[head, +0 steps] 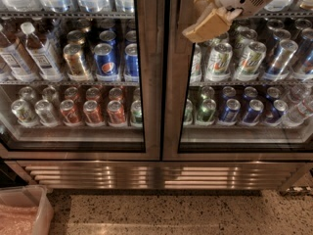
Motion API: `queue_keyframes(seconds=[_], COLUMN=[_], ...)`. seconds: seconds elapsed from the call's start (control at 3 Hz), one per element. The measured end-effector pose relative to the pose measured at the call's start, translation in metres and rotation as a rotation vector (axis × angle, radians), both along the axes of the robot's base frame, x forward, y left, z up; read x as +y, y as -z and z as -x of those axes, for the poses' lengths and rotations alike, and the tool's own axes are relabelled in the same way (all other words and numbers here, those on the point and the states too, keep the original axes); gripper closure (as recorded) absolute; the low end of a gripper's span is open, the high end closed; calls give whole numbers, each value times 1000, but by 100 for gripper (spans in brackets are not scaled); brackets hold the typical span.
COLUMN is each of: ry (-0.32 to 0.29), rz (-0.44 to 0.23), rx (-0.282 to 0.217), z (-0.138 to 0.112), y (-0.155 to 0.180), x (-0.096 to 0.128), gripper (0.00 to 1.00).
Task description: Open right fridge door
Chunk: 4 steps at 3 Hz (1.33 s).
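Right fridge door (239, 133) stood closed, directly behind and below the pincer (208, 23), its steel frame meeting the left door (73, 82) at a seam just to the pincer's left. The pincer hung at the top of the view, in front of the upper part of the door's inner frame edge, judged to be placed there because that edge swings free and offers the only purchase. Whether it touched the frame could not be told, but it was shut. No handle was visible. Behind the glass below the pincer stood green-and-white cans (218, 60), with blue cans (230, 109) on the shelf beneath. Far to its left, behind the other pane, were Pepsi cans (105, 60), red cans (93, 112) and bottles (41, 53). Well below ran a slatted steel grille (156, 175) above a speckled floor (171, 214). A pale bin (27, 212) sat far down and left, judged outside the door's swing. Main risk: catching the left frame instead.
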<state>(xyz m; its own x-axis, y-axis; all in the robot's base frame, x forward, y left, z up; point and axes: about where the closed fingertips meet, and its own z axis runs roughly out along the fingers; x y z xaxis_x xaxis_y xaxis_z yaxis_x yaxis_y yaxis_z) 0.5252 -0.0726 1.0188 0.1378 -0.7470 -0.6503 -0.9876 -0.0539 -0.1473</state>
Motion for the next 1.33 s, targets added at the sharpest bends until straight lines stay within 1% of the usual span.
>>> queue_keyframes(seconds=[0.33,1.0,1.33], ry=[9,8,-4], rz=[-16,-16,-17], rx=[1,1,1], z=[-2,-5,-6], y=[-4,-4,-5], x=[1,0,1], gripper=[100,100,100])
